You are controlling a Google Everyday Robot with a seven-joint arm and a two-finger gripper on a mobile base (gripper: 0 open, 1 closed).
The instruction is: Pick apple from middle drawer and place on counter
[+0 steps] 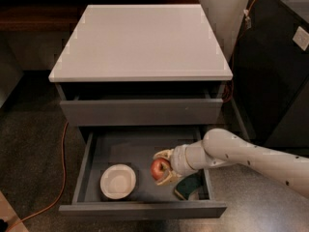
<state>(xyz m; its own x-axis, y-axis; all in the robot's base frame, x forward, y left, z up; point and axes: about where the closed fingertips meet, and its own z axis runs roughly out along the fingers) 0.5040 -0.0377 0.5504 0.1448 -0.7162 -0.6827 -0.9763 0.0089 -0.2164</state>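
Your fingers (164, 154) are clasped on the apple (158, 168), one above it and one below, inside the open middle drawer (140, 210). Lift straight up until they clear the drawer walls. Then stay in front of the upper drawer (140, 111) while rising to the table (140, 37), which lies above and beyond the fingers. Mind the white bowl (118, 181) just past the fingertips and the sponge (189, 187) beneath the wrist. Whether the apple has left the drawer floor is hard to judge, and the arm partly hides the sponge.
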